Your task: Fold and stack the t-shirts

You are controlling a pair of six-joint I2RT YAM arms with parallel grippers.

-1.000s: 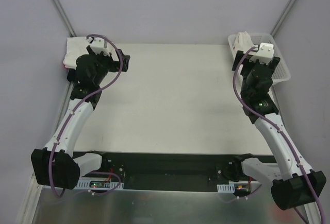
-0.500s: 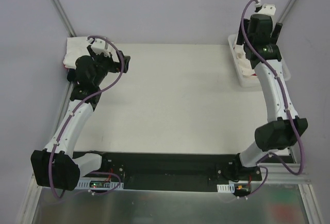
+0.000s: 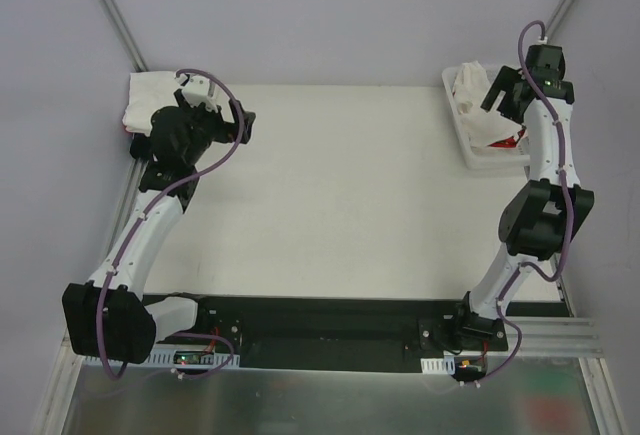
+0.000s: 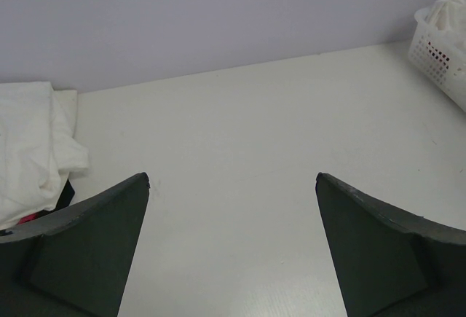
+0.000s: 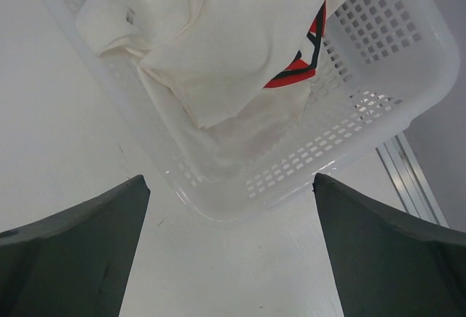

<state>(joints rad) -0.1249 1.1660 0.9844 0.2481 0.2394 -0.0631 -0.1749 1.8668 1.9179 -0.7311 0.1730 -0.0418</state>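
Left fingers stand spread wide with nothing between them, poised over bare bench just beside a pile of white t-shirts at the far left corner. Right fingers are equally spread and empty. They hang above the near rim of the white mesh basket at the far right corner, which holds a crumpled heap of white t-shirts lying over a red printed t-shirt. Handling assessment: the cloth is judged light, limp and not fragile. It will sag and trail when lifted, and layers lying on one another are likely to drag up together. The soundest hold appears to be a pinch on the raised fold at the top of the basket heap, taking one layer only. A hem or shoulder edge would serve folding better, but none can be identified. Not determinable: the number of shirts in the basket; collars, sleeves and hems within the crumple; the print on the red shirt, of which only a fragment shows. The left pile is cut off by the edge of the wrist view and partly masked by the left arm from above. A dark sliver of cloth shows beneath it, garment unidentified. How neatly that pile is folded cannot be confirmed.
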